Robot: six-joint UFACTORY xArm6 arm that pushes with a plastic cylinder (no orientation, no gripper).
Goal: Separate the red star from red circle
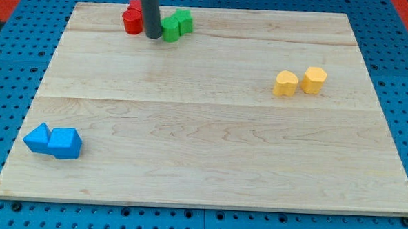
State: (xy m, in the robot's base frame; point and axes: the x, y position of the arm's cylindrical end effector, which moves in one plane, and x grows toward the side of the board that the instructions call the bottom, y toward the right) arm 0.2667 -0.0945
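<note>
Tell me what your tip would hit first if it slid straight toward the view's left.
Probably the red blocks: my tip sits just right of them, between them and the green blocks. Depth is hard to judge, so it might only graze their lower edge.

Bystander blocks on a pale wooden board

Two green blocks [176, 24] sit touching near the view's top edge, left of centre, their shapes hard to make out. Two yellow blocks, a heart-like one [285, 83] and a faceted one [314, 79], stand just beside each other on the view's right. Two blue blocks, a wedge-like one [37, 138] and a cube-like one [66, 143], touch at the lower left. The light wooden board [209, 149] lies on a blue perforated panel [398, 88].
</note>
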